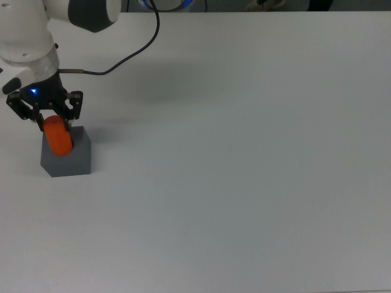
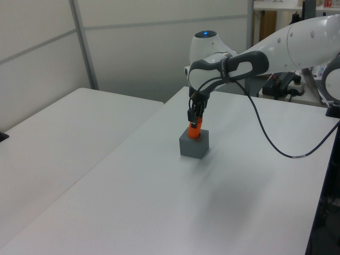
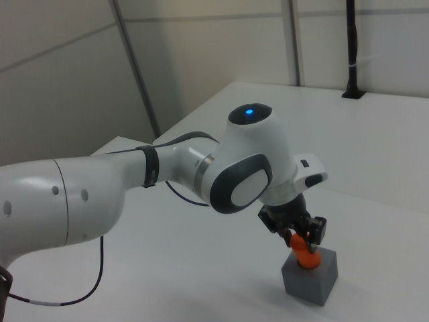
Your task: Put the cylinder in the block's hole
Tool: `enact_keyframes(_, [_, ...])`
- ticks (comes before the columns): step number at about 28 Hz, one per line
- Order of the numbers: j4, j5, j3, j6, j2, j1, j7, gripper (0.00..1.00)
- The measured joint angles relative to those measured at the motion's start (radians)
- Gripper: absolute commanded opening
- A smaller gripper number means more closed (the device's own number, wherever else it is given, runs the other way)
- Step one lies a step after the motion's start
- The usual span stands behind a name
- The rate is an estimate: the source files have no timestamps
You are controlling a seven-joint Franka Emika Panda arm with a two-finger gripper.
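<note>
The orange cylinder [image 1: 58,138] stands in the hole on top of the dark grey block [image 1: 68,161], at the top view's left; its lower part is hidden inside. My gripper [image 1: 55,124] is straight above the block, shut on the cylinder's upper end. In the left view the cylinder [image 2: 194,131] pokes out of the block [image 2: 194,145] under the gripper [image 2: 195,122]. The right view shows the gripper [image 3: 301,243] over the cylinder [image 3: 303,257] and block [image 3: 310,280], with the arm's bulk close to the camera.
The block rests on a wide white table [image 1: 244,152]. A black cable [image 1: 131,52] trails from the arm across the table's far side in the top view. A second white table [image 2: 58,133] lies at the left view's left.
</note>
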Motion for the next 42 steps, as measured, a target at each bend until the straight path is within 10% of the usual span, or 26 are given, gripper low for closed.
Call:
enact_keyframes(4, [-0.005, -0.007, 0.000, 0.000, 0.001, 0.000, 0.000, 0.39])
enact_keyframes(5, [-0.005, -0.009, 0.000, 0.000, 0.002, 0.000, 0.000, 0.70])
enact_keyframes(7, [-0.006, -0.011, 0.000, 0.000, 0.003, 0.000, 0.000, 1.00])
enact_keyframes(42, [0.164, -0.002, 0.011, -0.447, -0.148, 0.009, 0.001, 1.00])
